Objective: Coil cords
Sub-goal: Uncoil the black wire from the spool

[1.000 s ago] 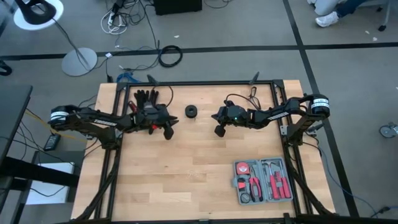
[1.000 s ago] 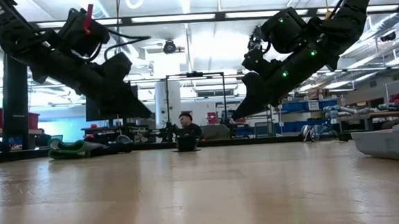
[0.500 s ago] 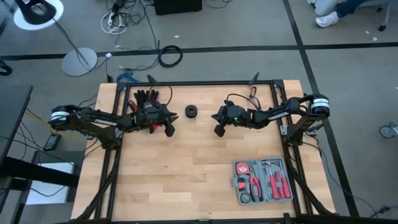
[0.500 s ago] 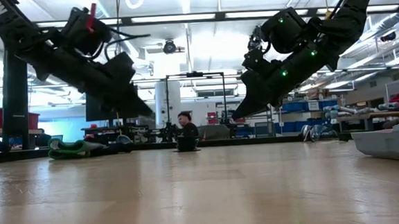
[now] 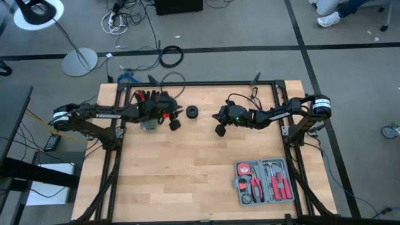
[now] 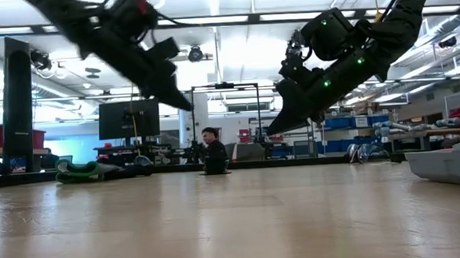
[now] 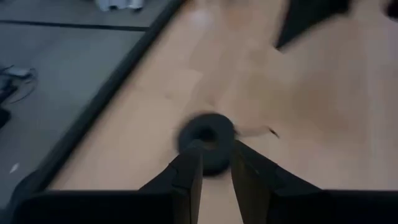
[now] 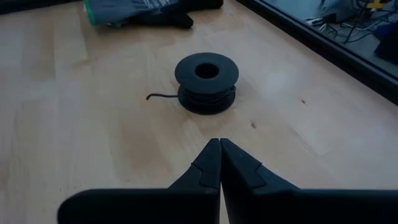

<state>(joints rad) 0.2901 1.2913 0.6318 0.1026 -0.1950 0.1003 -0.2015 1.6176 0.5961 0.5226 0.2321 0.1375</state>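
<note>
The spool [image 8: 206, 81] carrying the cords sits near the far edge of the tabletop [image 5: 187, 175], about midway along it and upright on its flange. The wire appears almost fully wound onto it; only a short free tail [image 8: 160, 96] curls out onto the wood on one side. The spool lies between my two grippers and is touched by neither.

Change in the last second: my left gripper [image 5: 174, 121] has swung from a position over the tabletop, nearer the left edge, toward the spool and has lifted higher above the surface. It now points at the spool from just beside it. Its fingers [image 7: 188, 176] stand slightly apart with a narrow gap between them, and nothing is held in that gap. The left wrist view is motion-blurred, so this arm is judged to be still travelling.

My right gripper [image 5: 220, 130] has not shifted. It hovers above the tabletop on the opposite side of the spool, near but clear of it, with its fingers [image 8: 202, 169] pressed fully together and empty.

A dark glove [image 5: 145, 98] lies near the far left corner, beyond the left arm, and a tool case [image 5: 265, 182] lies near the near right corner. Neither is involved.

Assessment: coiling is essentially complete. The left gripper's approach suggests the remaining step concerns the spool itself or the loose tail, which still needs securing.
</note>
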